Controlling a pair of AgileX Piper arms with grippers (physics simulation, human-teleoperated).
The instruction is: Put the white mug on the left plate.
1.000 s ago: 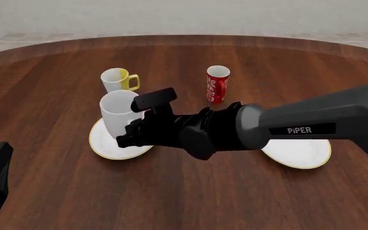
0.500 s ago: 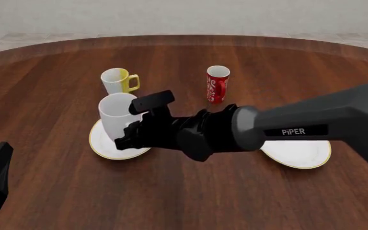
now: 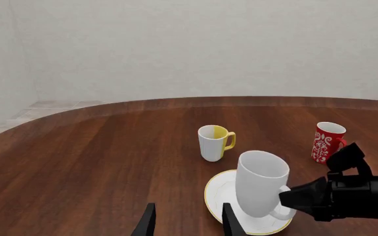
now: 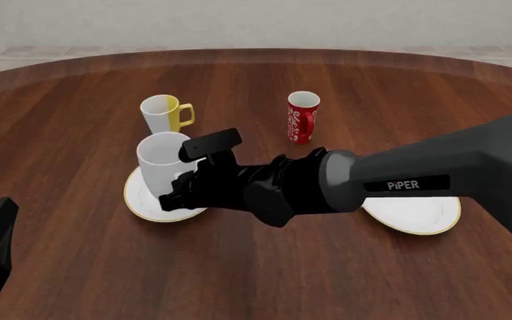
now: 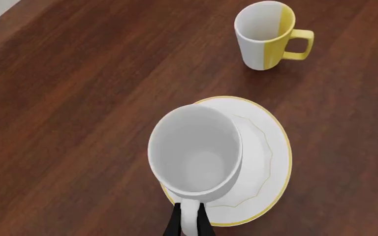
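One round dark wooden table against a pale wall; two arms, two plates, three cups. The right gripper pinches the white mug by its handle over the left plate; the left gripper stands parted, holding nothing

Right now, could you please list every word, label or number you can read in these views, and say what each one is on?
"PiPER": white letters on the right arm's grey forearm, front view.
The red cup has white markings in the front and left wrist views, too small and blurred to read.
No text shows on the white mug, the left plate or the yellow-handled mug.
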